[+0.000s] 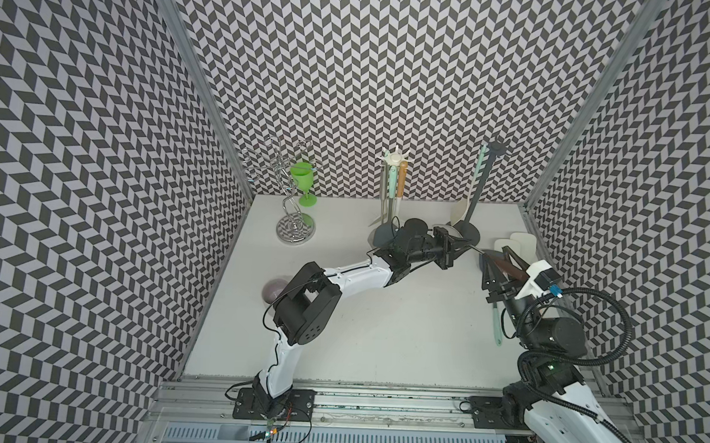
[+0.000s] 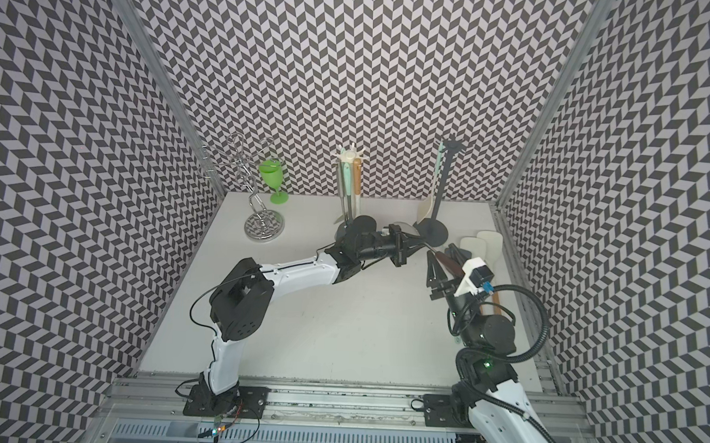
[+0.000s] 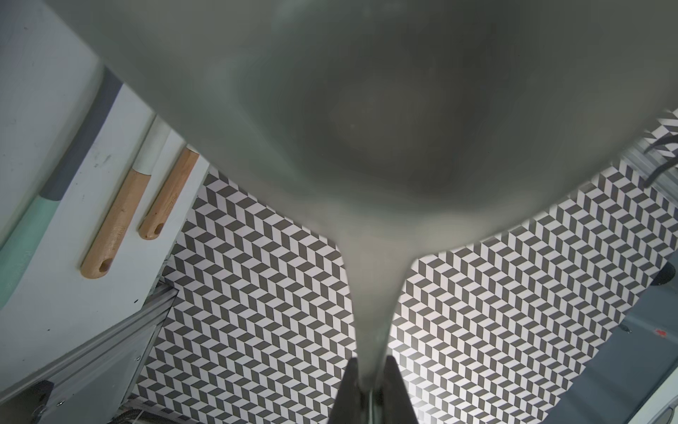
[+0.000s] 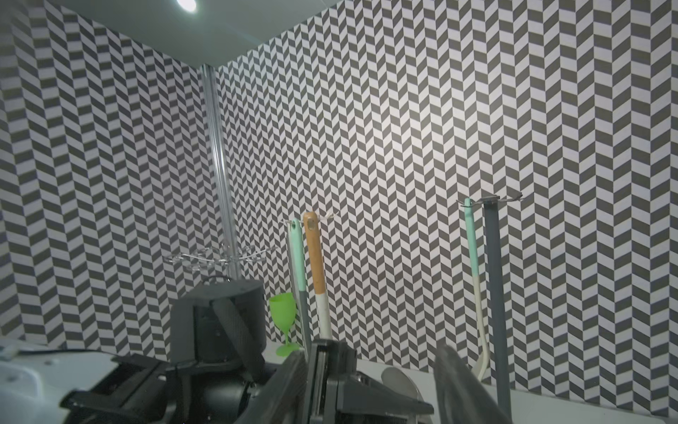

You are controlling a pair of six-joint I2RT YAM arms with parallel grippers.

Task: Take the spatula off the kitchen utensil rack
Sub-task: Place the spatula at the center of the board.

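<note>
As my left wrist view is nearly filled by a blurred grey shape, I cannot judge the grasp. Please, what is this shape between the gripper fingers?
Observer: In both top views it is the head end of a brown-handled utensil. The left gripper is shut on it near the head.
Operator: Is the other arm touching it?
Observer: The right gripper is at the brown handle, with its fingers apart on either side. I cannot tell whether they touch it.
Operator: Does it hang on a rack?
Observer: No. It is held over the table, in front of the dark rack.
</note>
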